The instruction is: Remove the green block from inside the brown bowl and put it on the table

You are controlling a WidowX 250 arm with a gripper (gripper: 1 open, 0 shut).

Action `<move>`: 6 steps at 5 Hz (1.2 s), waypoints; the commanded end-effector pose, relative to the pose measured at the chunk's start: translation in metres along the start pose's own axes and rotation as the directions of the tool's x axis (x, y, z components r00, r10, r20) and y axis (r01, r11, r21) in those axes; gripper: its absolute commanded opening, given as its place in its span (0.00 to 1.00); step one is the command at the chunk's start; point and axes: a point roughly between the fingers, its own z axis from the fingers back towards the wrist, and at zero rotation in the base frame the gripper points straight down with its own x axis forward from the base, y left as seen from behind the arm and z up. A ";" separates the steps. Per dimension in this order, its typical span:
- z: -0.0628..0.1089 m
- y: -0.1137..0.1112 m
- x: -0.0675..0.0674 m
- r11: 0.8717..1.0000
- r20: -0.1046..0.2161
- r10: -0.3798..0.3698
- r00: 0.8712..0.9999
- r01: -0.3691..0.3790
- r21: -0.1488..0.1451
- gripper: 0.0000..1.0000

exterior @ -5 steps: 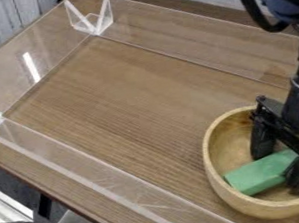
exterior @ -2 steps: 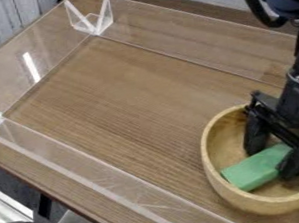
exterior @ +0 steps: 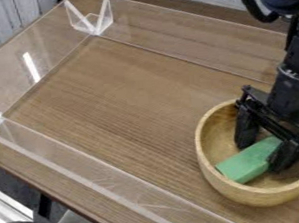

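At lower right we see the green block not yet lifted from the brown bowl, our pincer spread wide around it, grasp and transfer to the tabletop remaining

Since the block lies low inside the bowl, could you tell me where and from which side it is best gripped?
Probably across the green block's two long sides near its middle, coming down from above. It lies flat in the brown bowl, whose high rim blocks a sideways approach, and its narrow width should fit between the jaws. The gripper is open, already inside the bowl over the block's right end.
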 end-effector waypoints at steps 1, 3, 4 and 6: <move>-0.010 0.031 -0.003 0.997 -0.041 0.083 0.996 -0.083 0.003 1.00; -0.012 0.085 -0.018 0.973 -0.064 0.229 0.971 -0.230 0.000 1.00; -0.012 0.086 -0.017 0.973 -0.064 0.231 0.971 -0.231 0.000 1.00; -0.011 0.087 -0.016 0.972 -0.061 0.235 0.970 -0.235 0.001 1.00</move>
